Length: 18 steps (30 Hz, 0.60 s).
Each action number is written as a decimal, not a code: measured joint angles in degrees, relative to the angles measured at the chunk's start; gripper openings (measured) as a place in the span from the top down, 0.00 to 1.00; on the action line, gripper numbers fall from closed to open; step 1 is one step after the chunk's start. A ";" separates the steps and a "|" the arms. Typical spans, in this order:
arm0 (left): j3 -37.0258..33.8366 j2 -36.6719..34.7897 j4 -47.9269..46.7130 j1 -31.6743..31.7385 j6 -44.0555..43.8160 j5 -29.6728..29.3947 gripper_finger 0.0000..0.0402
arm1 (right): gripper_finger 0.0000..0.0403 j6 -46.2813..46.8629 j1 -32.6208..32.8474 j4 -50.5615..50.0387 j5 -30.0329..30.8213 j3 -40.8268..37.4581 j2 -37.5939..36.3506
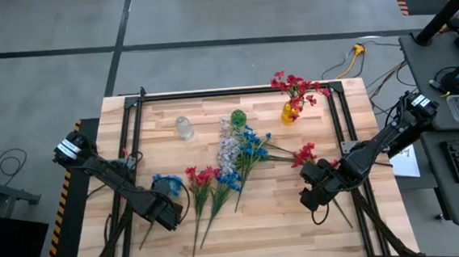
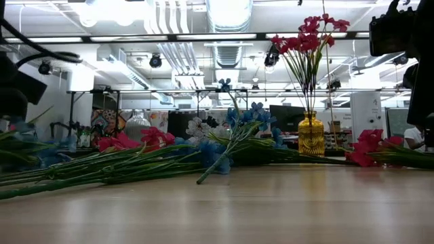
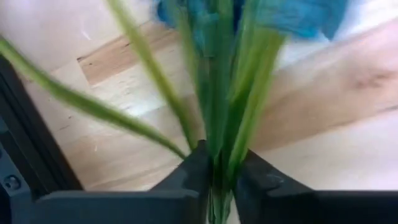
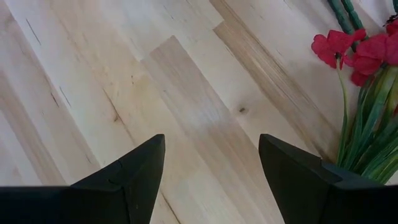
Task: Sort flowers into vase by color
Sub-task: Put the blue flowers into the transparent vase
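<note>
From above, the left gripper (image 1: 167, 211) sits at the near left of the table (image 1: 277, 222), right at a blue flower (image 1: 167, 184) whose head lies just beyond it. Its stem runs back under the fingers towards the near edge, so the long axis points roughly away from the arm. Across the table, the right gripper (image 1: 311, 189) hangs beside a red flower (image 1: 304, 153). The loose pile of flowers (image 1: 233, 156) lies in the middle; a yellow vase (image 1: 291, 111) already holds red blooms, with a green vase (image 1: 238, 117) and a clear vase (image 1: 184, 128) nearby.

Down at table height, the stems lie flat, and the yellow vase (image 2: 311, 135) stands upright behind them.

Left wrist view: there's the grip, both fingers (image 3: 193, 171) clamped on the green stem of the blue flower (image 3: 305, 15), bloom out ahead.

Right wrist view: fingers (image 4: 134, 171) spread wide over bare wood, holding nothing, red flower (image 4: 348, 50) off to one side.

The left arm is the one committed; my guess is a lift comes next.
</note>
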 joint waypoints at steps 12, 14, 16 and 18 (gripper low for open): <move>9.05 -4.43 -7.32 -0.34 6.77 -7.31 1.00 | 0.38 -1.02 0.00 0.02 1.14 -0.02 -0.01; 10.10 -5.80 -7.11 -0.34 8.46 -9.15 1.00 | 0.38 -1.29 0.00 0.02 1.55 -0.02 -0.01; 11.01 -7.23 -6.98 -0.34 10.47 -11.42 1.00 | 0.38 -1.44 0.00 0.00 1.61 -0.02 -0.01; 11.79 -8.64 -6.06 -0.34 12.63 -13.61 1.00 | 0.38 -1.74 0.00 0.02 1.72 -0.02 -0.01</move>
